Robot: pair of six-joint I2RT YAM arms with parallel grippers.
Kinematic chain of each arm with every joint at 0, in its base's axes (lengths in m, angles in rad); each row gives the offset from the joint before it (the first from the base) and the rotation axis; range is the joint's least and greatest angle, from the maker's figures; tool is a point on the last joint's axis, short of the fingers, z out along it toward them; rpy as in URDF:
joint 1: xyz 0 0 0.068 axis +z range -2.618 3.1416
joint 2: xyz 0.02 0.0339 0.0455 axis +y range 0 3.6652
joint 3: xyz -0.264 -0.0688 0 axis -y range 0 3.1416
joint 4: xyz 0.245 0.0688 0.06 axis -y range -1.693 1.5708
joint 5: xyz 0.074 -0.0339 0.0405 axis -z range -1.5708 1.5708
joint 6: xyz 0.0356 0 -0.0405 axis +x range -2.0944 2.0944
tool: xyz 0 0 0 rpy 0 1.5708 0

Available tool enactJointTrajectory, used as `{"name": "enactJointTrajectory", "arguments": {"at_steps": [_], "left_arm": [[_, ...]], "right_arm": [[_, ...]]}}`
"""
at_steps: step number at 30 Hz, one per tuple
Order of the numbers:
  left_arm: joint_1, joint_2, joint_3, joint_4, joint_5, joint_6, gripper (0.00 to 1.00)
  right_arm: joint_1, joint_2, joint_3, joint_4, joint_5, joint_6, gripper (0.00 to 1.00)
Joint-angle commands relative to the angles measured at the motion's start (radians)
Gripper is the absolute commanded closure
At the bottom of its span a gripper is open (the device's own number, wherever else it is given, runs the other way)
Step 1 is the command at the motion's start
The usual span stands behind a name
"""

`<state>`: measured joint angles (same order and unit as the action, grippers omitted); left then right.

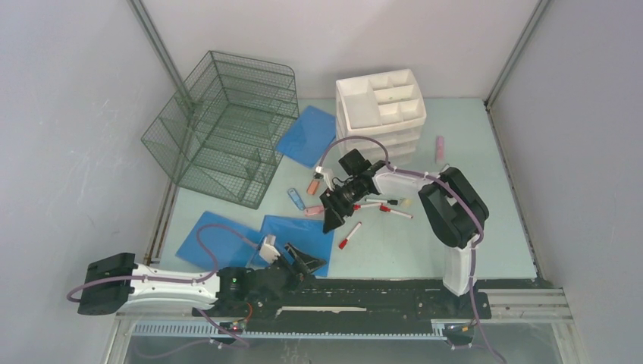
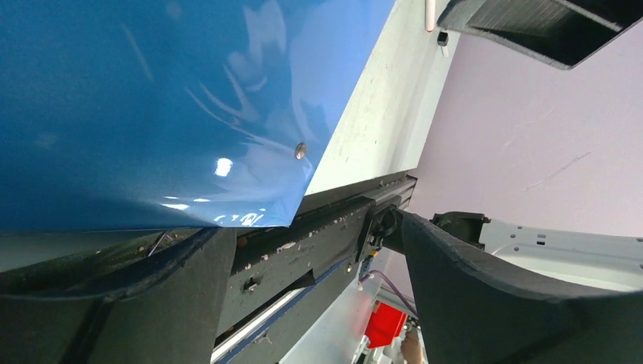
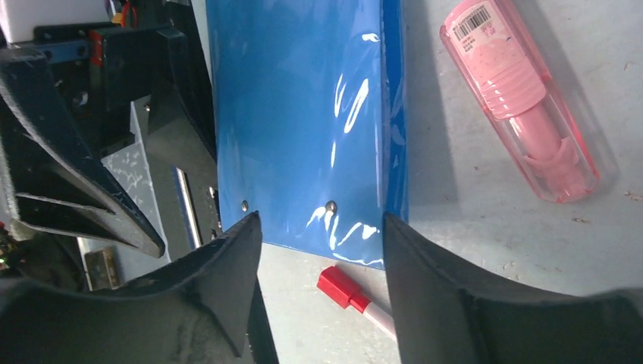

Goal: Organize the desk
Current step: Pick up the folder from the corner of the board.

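Observation:
On the pale mint desk [image 1: 425, 243] lie several red-capped markers. One marker [image 1: 349, 236] [image 3: 349, 290] rests just off the edge of a blue folder [image 1: 299, 241] [image 3: 303, 114]. My right gripper [image 1: 334, 218] [image 3: 320, 227] is partly open and closing at the folder's edge. A pink tube [image 3: 523, 98] lies to one side of that gripper. My left gripper [image 1: 302, 258] [image 2: 315, 235] is open and empty, low over the front corner of the blue folder [image 2: 152, 114] beside the black front rail [image 2: 326, 227].
A green wire basket [image 1: 227, 129] stands at the back left and a white drawer organizer [image 1: 379, 106] at the back middle. Two more blue folders [image 1: 307, 135] [image 1: 208, 236], three more markers [image 1: 394, 212], pink tubes [image 1: 312, 184] [image 1: 439, 148] and a small blue item [image 1: 296, 199] lie about.

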<state>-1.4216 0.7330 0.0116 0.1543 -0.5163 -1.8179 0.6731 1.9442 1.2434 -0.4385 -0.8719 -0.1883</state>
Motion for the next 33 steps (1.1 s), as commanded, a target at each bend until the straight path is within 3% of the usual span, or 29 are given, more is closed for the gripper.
{"name": "enactJointTrajectory", "arguments": {"at_steps": [1,7,11,18,24,27,33], "left_arm": [[0.004,-0.014,-0.064,0.031,-0.038,-0.029,0.17],[0.005,-0.068,-0.079,0.012,-0.056,-0.057,0.19],[0.005,-0.108,-0.090,0.008,-0.080,-0.070,0.20],[0.005,-0.149,-0.081,-0.018,-0.091,-0.028,0.21],[0.004,-0.172,-0.036,-0.031,-0.090,0.134,0.15],[0.005,-0.209,-0.018,-0.039,-0.094,0.278,0.13],[0.007,-0.321,0.081,-0.084,-0.074,0.606,0.08]], "right_arm": [[0.005,-0.026,0.031,-0.026,-0.125,0.055,0.39],[0.004,-0.032,0.030,-0.032,-0.175,0.088,0.60],[0.009,-0.028,0.028,-0.029,-0.166,0.107,0.69],[-0.001,-0.045,0.030,-0.044,-0.130,0.100,1.00],[-0.042,-0.152,0.030,-0.155,-0.120,-0.030,1.00],[-0.092,-0.193,0.034,-0.209,-0.159,-0.075,1.00],[-0.149,-0.247,0.089,-0.492,-0.199,-0.301,1.00]]}}
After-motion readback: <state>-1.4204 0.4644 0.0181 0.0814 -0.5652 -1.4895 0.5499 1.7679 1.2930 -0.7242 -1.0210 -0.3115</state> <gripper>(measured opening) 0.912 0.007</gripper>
